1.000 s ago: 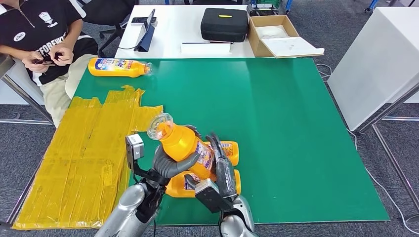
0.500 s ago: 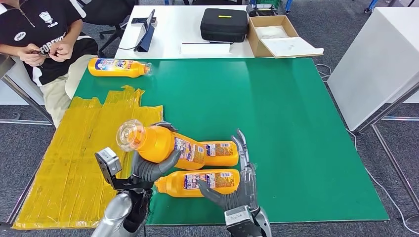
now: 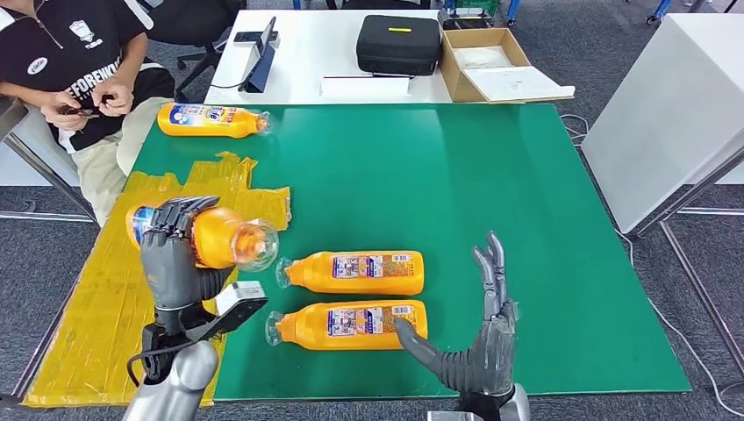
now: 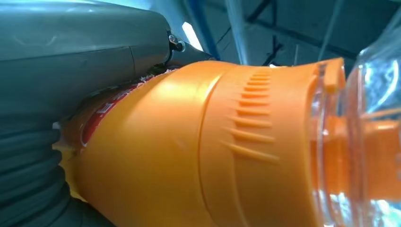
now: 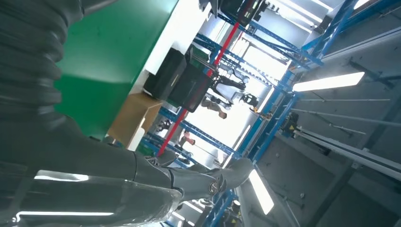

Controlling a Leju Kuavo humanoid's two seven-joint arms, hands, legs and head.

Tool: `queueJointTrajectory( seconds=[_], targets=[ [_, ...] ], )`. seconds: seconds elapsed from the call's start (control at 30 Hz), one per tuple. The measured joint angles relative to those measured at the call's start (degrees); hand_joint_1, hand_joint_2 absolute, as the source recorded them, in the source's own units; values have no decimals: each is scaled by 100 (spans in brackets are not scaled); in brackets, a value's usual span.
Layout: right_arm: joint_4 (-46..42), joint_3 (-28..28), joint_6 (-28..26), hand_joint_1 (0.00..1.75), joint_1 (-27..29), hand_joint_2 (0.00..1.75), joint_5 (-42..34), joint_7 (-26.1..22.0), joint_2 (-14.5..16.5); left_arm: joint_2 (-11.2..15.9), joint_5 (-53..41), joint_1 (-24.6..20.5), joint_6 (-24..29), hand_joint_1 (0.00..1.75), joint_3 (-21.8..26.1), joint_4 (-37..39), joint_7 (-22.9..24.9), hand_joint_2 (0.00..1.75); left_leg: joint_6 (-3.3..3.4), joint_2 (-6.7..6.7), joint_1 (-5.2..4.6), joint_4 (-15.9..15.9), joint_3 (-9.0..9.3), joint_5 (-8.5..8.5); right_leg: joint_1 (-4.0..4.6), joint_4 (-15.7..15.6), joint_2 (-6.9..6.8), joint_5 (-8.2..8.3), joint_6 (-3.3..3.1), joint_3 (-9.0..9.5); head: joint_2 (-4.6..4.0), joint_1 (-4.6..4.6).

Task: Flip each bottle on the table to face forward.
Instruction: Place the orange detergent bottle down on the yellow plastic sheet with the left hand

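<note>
Four orange bottles are counted. One held bottle (image 3: 215, 239) is gripped by the left hand (image 3: 171, 254), whose fingers (image 3: 175, 215) are clamped around its body; it is raised above the yellow sheet (image 3: 105, 289), with its clear cap turned toward the worktop's middle. Two bottles are laid side by side on the green worktop (image 3: 491, 175), labels up: the farther lying bottle (image 3: 355, 272) and the nearer lying bottle (image 3: 351, 323). A far bottle (image 3: 211, 119) is laid at the far left corner. The right hand (image 3: 474, 346) is kept upright with fingers (image 3: 490, 267) apart, nothing held, its thumb well above the nearer lying bottle.

Behind the worktop, a white table (image 3: 307, 53) with one black case (image 3: 398, 42) and one cardboard box (image 3: 491, 63) is seen. One seated person (image 3: 70, 61) is at the far left.

Compared with half a second ago, the held bottle has been carried leftward and turned around, and the right hand has been drawn slightly to the right.
</note>
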Motion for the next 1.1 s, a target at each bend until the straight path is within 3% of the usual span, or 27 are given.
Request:
queueJointTrajectory(
  seconds=[0.13, 0.37, 0.53, 0.73, 1.1],
  targets=[
    [-2, -1, -23, 0, 1, 175, 74, 32, -69, 0, -1138, -138, 9, 175, 241, 495, 292, 175, 0, 0, 0, 0, 1, 0, 0, 0, 0, 0, 0, 1, 1, 0],
    [-2, -1, -18, 0, 2, 175, 61, 42, -143, 84, -2908, -358, -155, 175, 325, 1202, 1251, 175, 0, 2, 0, 0, -2, 0, 0, 0, 0, 0, 0, -2, 0, 0],
    [-2, -1, -10, 0, -3, 175, 33, 41, -158, 177, -3023, -501, -60, 175, 277, 1572, 1485, 175, 0, -1, 0, 0, -2, 0, 0, 0, -1, 0, 0, 0, 0, 1],
    [11, 2, 0, 0, -42, 175, -9, 25, -158, 422, -3069, -766, 13, 175, -111, 2737, 2454, 175, 0, 7, 0, 0, -1, 0, 0, 1, 3, 0, 0, -1, 1, -1],
    [14, 2, 147, 0, 40, 175, 43, 5, -161, 663, -3089, -1134, 32, 175, -224, 4053, 3097, 175, 0, 7, 0, 0, -2, 0, 0, 1, 3, 0, 0, -1, 1, 1]
  ],
)
